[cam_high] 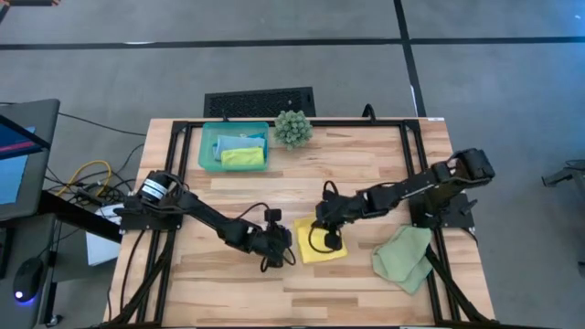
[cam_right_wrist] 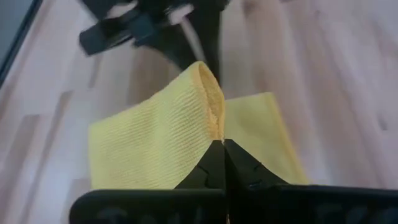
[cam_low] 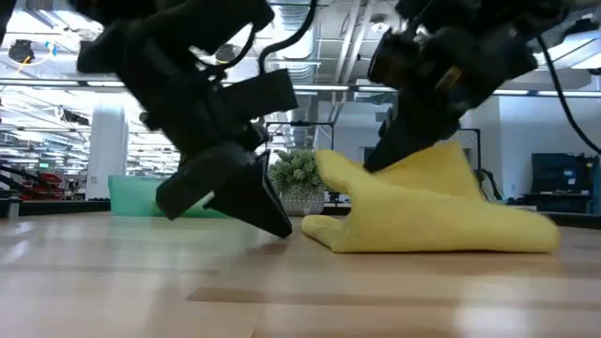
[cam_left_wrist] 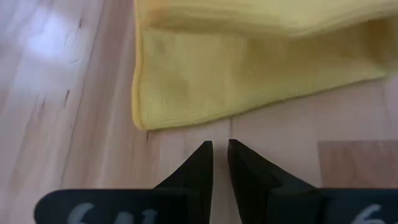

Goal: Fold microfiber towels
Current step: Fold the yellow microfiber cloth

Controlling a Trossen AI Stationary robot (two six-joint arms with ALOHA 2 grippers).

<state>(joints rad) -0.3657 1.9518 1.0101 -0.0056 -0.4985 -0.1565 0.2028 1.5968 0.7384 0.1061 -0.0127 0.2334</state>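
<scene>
Mid-table: right gripper point(cam_right_wrist: 222, 144) clamped on yellow towel point(cam_right_wrist: 155, 146); left gripper point(cam_left_wrist: 219, 149) nearly closed, empty.

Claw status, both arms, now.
Left claw: nearly closed, empty, on the table beside the yellow towel.
Right claw: closed on the yellow towel, lifting a fold.
</scene>
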